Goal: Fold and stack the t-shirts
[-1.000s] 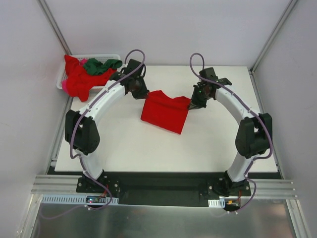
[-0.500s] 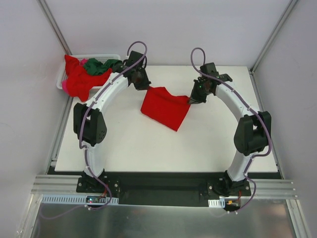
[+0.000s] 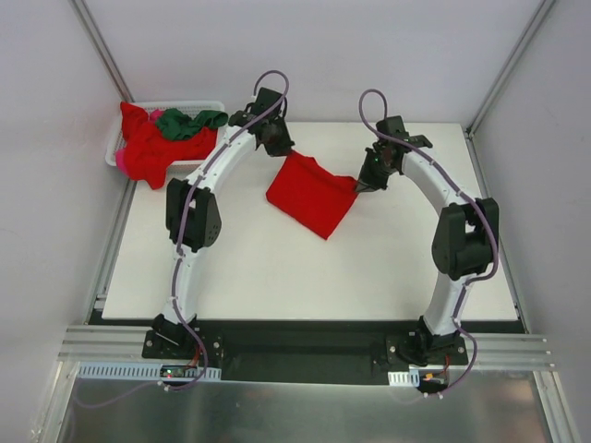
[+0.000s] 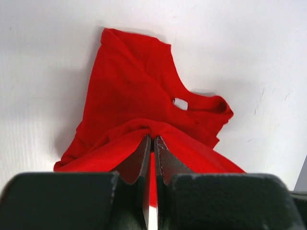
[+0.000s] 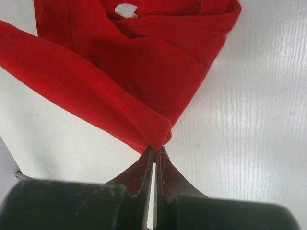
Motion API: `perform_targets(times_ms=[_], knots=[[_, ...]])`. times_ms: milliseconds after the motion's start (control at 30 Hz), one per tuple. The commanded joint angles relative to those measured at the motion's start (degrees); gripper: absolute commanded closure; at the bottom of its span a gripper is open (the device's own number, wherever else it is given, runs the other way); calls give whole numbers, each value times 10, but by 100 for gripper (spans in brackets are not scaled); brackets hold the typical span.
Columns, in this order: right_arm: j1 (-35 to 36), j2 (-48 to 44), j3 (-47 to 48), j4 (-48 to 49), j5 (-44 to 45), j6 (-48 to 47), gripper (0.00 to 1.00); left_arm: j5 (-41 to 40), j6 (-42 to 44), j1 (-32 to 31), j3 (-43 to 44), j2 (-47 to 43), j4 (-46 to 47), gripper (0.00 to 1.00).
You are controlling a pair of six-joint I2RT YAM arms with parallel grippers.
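Note:
A red t-shirt, partly folded, lies at the back middle of the white table. My left gripper is shut on its far left corner, and in the left wrist view the cloth bunches over the fingertips. On the shirt's right corner my right gripper is shut too; in the right wrist view the folded red edge is pinched at my right gripper. More red t-shirts and a dark green one sit piled in the basket.
A white lattice basket stands off the table's back left corner, overflowing with clothes. Pale walls and metal frame posts close in the back and sides. Black mounting rail runs along the near edge.
Both grippers have moved toward the back of the table with the red t-shirt held between them. The left arm stretched out farther and the shirt slid back and slightly right.

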Motion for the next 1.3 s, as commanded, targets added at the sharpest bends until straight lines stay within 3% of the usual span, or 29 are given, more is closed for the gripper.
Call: perform_targets(times_ms=[0,167,233,267,333,367,433,567,667,733,833,900,933,967,1100,1200,1267], knots=[[-23,32,39,-1,24,-2,99,-9,0,7,90,60,13,100],[-52,94,67,12,19,-12,99,-12,-8,7,109,118,45,99],[-61,116,81,19,23,-13,94,0,-9,7,131,141,59,79],[-72,120,84,20,23,-9,69,7,-8,7,143,149,62,61],[-81,123,95,30,10,-2,40,18,8,8,189,164,64,6],[-91,118,98,38,-4,-2,16,19,13,9,199,162,64,1],[-98,94,109,54,-31,-7,7,15,29,14,209,136,69,1],[-101,30,104,101,-84,-20,3,5,49,29,179,55,76,1],[-81,-26,55,143,-104,2,13,8,72,30,108,-18,77,1],[-65,-37,29,126,-80,18,14,13,76,29,23,-68,78,1],[-10,-56,-35,122,-19,19,24,18,92,28,-101,-112,77,7],[6,-57,-77,142,5,31,35,23,90,29,-158,-131,78,22],[17,-51,-85,146,9,42,50,30,88,28,-197,-141,78,29],[23,-46,-89,146,15,55,65,36,80,27,-212,-143,79,45],[36,9,-72,142,42,55,77,54,79,22,-230,-116,92,65],[37,55,-39,137,49,51,80,63,70,21,-210,-65,101,73],[37,85,-10,133,58,44,80,49,65,19,-206,-51,107,73]])
